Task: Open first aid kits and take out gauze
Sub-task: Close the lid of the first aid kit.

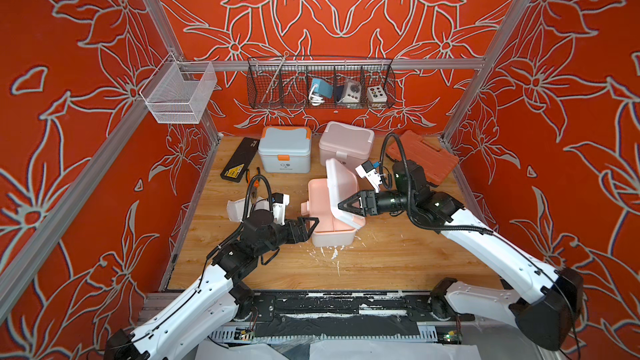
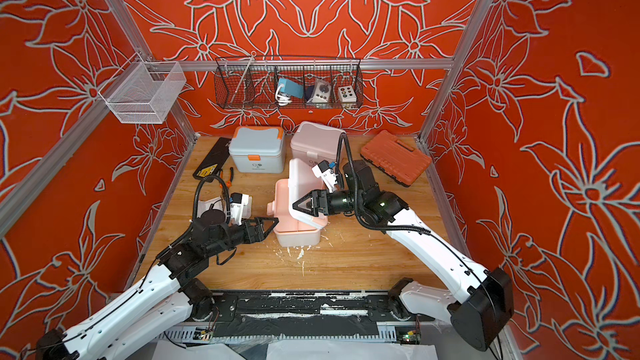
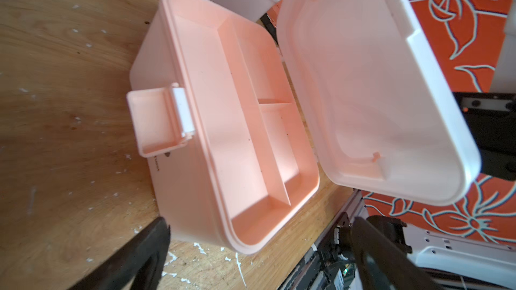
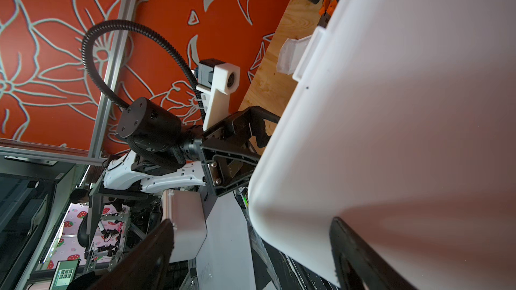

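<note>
So peach kit (image 1: 332, 237) is open but looks empty, left claw (image 1: 311, 228) and right claw (image 1: 343, 204) spread, blue-grey kit (image 1: 284, 152), pink kit (image 1: 346, 141) unopened

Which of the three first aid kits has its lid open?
The peach kit in front: its white lid stands raised. The blue-grey kit and the pale pink kit behind it are shut.
</note>
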You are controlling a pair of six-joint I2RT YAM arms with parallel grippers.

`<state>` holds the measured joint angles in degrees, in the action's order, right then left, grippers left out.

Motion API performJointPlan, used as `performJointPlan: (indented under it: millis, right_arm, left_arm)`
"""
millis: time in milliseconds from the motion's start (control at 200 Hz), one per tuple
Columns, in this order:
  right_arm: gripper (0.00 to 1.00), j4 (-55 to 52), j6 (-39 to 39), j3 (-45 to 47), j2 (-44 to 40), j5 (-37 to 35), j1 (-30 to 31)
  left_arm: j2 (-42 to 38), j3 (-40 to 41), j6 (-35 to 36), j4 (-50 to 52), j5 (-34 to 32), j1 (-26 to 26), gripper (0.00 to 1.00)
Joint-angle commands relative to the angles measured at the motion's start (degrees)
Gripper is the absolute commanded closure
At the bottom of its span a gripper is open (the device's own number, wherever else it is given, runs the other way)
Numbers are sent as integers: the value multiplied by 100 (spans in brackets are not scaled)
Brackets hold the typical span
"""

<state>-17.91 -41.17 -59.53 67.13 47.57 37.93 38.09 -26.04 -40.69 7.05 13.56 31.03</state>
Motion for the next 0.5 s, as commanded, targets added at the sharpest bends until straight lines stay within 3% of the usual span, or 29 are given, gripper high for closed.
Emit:
performJointPlan:
  millis: [0,115,200,375,495]
  right_arm:
    - [12,-118,232,-294,11,-124,65]
    - [11,-298,396,-356,5,-205,69]
    - [2,-463,540,-444,27,-205,83]
    - [2,-694,703,-636,59,-290,118]
    - [2,-1095,886,-747,124,-769,120]
  left_arm:
    - [-208,-255,169,422,-526,-9,2]
    - [-336,-400,268,649,-762,-9,2]
    - [-341,-492,341,773,-835,-9,2]
    - [-309,-568,395,816,-886,-17,2]
    - [-269,-670,455,822,-847,-17,2]
